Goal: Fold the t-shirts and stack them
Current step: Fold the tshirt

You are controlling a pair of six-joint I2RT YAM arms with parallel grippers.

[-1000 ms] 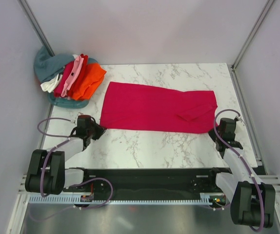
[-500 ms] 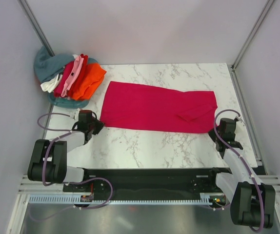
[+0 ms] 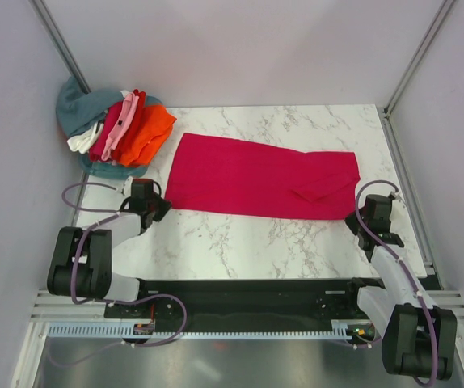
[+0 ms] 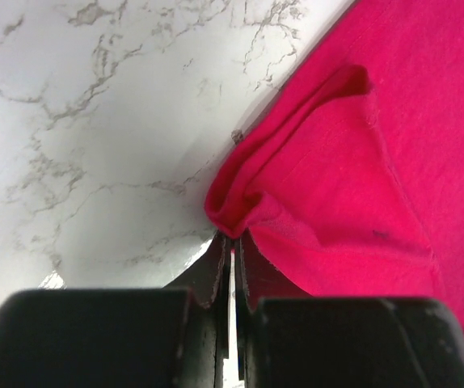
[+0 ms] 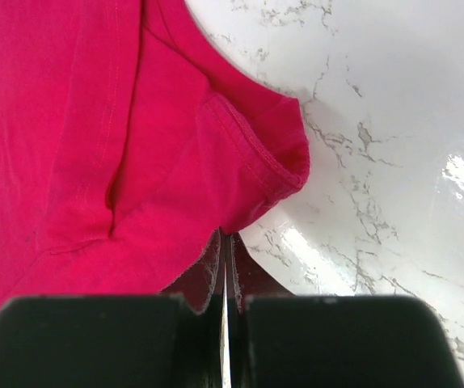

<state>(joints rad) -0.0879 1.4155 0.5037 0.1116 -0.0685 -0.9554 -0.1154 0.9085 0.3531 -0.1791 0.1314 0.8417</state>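
Mid-fold on the marble table (image 3: 240,238): the crimson shirt (image 3: 264,178) lies flat as a long band across the middle, its long edge facing the arms. The left gripper (image 3: 158,207) is clamped on the near-left corner and the right gripper (image 3: 360,212) on the near-right corner. Each wrist view shows fingers pressed almost together, with a pucker of cloth rising from the tips. The step in hand looks like the lengthwise fold, with both corners taken but not yet lifted. The next move likely calls for both arms to rise together and carry the near edge over to the far edge, keeping the cloth taut between them. The pile (image 3: 123,125) of other shirts sits at the far-left corner, well apart
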